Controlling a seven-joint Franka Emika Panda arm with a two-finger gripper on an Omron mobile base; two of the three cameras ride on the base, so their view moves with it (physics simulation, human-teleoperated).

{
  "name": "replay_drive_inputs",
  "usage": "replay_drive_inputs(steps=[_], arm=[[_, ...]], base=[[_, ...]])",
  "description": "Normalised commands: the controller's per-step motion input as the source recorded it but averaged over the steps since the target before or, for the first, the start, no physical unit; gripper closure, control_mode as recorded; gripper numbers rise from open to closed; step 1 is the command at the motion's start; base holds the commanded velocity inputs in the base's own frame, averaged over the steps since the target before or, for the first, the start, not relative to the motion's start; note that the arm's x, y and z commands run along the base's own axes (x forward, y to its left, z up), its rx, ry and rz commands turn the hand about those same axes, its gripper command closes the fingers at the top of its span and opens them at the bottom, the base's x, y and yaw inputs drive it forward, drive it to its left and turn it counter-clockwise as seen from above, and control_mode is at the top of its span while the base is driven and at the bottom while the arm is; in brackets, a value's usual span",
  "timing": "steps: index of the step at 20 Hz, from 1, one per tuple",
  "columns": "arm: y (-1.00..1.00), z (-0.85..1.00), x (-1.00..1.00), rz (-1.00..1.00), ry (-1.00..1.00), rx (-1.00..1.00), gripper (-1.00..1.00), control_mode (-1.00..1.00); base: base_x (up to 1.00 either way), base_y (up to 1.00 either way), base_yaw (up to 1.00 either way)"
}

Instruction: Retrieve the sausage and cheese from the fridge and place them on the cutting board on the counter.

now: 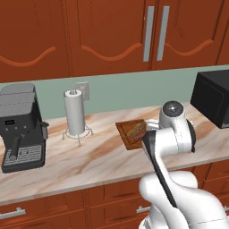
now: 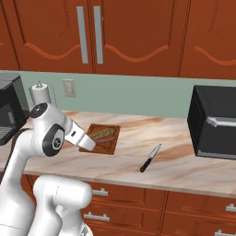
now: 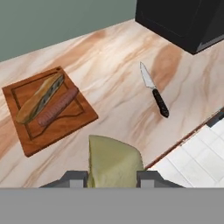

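Cheese [image 3: 114,161] sits pinched between the jaws at the near edge of the hand view, a pale yellowish wedge held out over the desk [image 3: 118,100] close to its front edge; risk is that it slips or is let go short of the board [image 3: 65,127] and lands on bare stone or rolls off the edge to the floor; the board is small and already carries the sausage [image 3: 57,106] and a longer tan, bread-like stick [image 3: 40,97], so a careless drop could knock them or leave the wedge on the rim; the knife [image 3: 154,89] lies to one side, apart from the board. Arm folds forward from the base, elbow raised, wrist angled down toward the board; microwave [image 2: 215,120] stands beyond.
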Motion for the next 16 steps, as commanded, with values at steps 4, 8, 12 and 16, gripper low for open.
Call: replay_drive_inputs(steps=[4, 8, 12, 16], arm=[[0.0, -0.25, 0.5, 0.0, 0.0, 0.04, 1.0, -1.0], [0.0, -0.22, 0.47, 0.0, 0.0, 0.07, 1.0, -1.0], [-0.05, -0.27, 0.39, 0.0, 0.0, 0.08, 1.0, -1.0], [-0.07, -0.31, 0.34, 0.0, 0.0, 0.07, 1.0, -1.0]], base=[[0.0, 0.0, 0.0], [0.0, 0.0, 0.0], [0.0, 0.0, 0.0], [0.0, 0.0, 0.0]])
